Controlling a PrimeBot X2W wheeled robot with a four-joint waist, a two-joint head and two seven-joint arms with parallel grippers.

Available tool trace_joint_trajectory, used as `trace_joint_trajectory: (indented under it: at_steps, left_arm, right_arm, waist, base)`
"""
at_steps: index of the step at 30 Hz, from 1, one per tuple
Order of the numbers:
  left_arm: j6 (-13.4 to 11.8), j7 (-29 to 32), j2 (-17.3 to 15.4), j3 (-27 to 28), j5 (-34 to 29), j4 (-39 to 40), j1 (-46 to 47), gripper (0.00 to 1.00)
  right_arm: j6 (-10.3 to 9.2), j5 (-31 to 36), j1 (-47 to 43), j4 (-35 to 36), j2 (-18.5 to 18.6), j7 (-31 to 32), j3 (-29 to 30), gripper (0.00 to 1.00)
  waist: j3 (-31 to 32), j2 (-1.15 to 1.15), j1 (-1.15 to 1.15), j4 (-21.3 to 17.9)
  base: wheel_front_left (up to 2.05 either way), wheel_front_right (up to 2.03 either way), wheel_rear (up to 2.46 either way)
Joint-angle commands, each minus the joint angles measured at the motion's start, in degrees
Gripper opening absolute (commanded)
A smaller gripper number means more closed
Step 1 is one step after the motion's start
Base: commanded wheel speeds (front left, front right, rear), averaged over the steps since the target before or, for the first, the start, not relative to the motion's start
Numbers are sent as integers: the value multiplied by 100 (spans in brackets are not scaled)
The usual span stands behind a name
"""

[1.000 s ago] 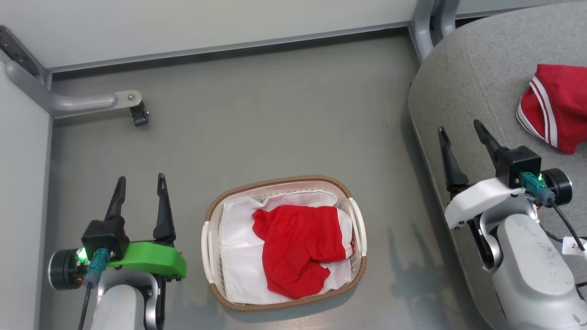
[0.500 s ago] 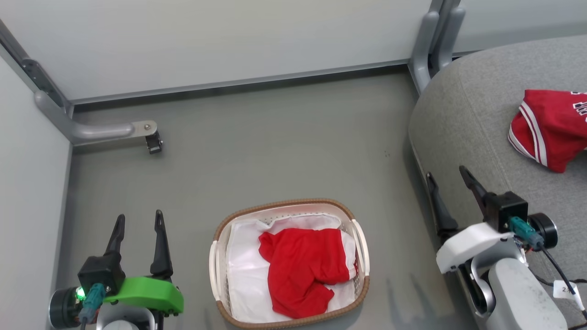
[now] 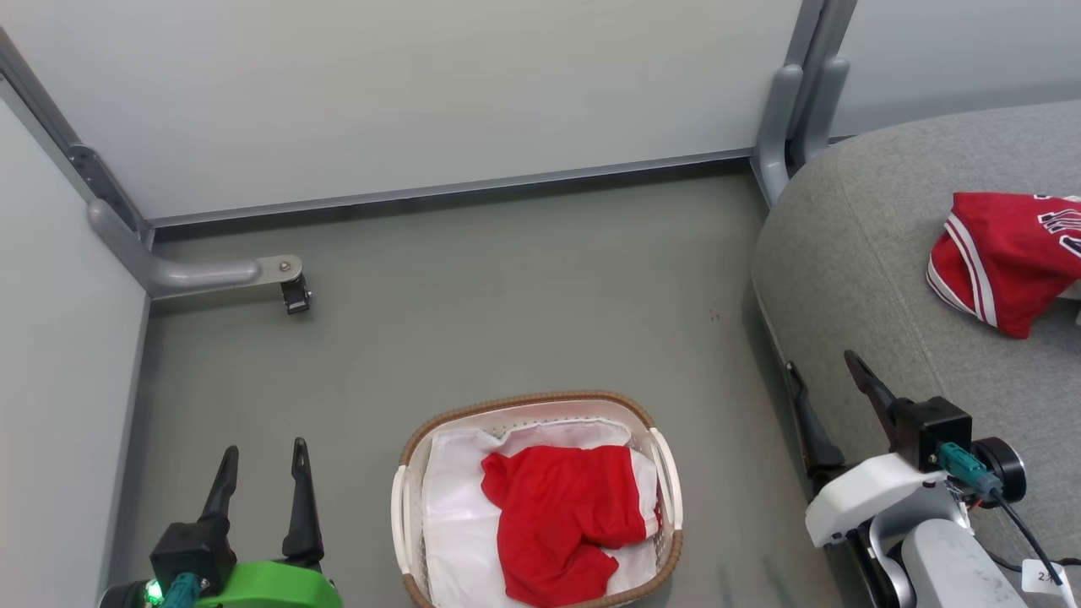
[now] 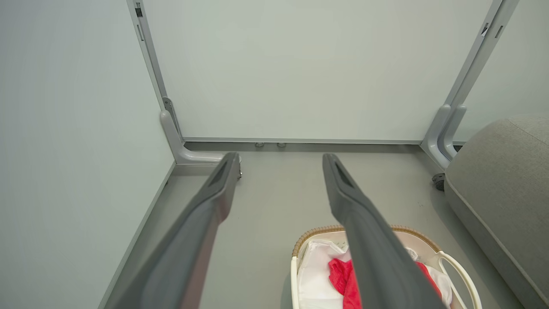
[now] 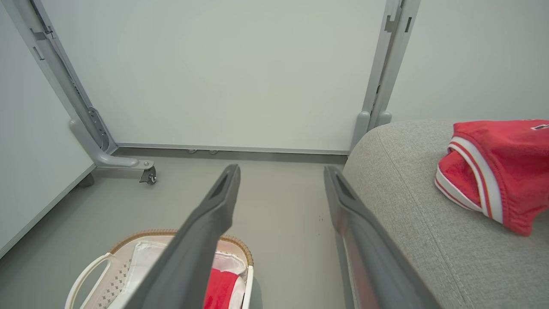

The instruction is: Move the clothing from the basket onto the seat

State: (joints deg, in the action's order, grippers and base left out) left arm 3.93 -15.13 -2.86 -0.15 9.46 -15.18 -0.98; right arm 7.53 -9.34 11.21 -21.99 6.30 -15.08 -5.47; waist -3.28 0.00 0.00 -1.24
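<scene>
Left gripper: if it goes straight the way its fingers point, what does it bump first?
Likely the wall, low down. The left gripper points across the floor toward it, though depth is hard to judge. The basket lies off to its right.

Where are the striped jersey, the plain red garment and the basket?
striped jersey (image 3: 1005, 253), head view: red fabric beside its white stripes.
plain red garment (image 3: 562, 515), head view: middle of the crumpled fabric.
basket (image 3: 524, 397), head view: far side of its brown woven rim.
</scene>
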Motion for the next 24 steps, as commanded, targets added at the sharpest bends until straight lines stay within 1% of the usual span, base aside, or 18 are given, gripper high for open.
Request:
trace_joint_trajectory:
  at_steps: [1, 5, 14, 24]
  left_arm:
    - [-37, -1, -9, -9, 8, 24, -90, 100]
    - [-53, -1, -8, -35, 0, 33, -9, 100]
    - [-87, -1, -10, -266, 119, -167, 357, 100]
    - [-15, -1, -12, -547, 121, -594, 786, 100]
  right_arm:
    - [-8, -28, -55, 20, 10, -11, 16, 100]
    - [-8, -18, -5, 36, 12, -11, 7, 100]
    - [-8, -26, 329, 178, 4, -11, 3, 100]
    - [-8, -92, 822, 583, -120, -11, -92, 100]
  waist:
    - [-2, 0, 0, 2]
    - [-63, 0, 0, -14]
    - [-504, 0, 0, -114]
    - [-1241, 0, 0, -429]
  base:
    - [0, 0, 0]
    - [0, 0, 0]
    - [0, 0, 0]
    - [0, 0, 0]
